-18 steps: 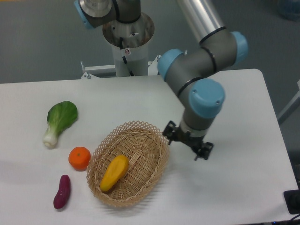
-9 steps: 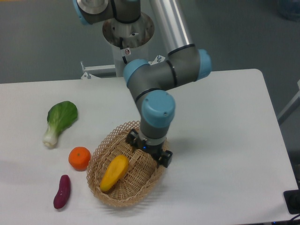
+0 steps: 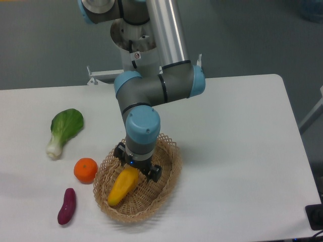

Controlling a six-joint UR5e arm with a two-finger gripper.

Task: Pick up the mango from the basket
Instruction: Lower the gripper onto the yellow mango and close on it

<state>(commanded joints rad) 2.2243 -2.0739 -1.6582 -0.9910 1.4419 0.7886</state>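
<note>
Claw sits low over the upper end of the mango; its fingers are spread, not pinching. The mango lies inside the basket on the white counter. Left of the basket are an orange, a purple sweet potato and a bok choy.

Upper end of the mango and gripper fingertips, hidden beneath the wrist.
</note>
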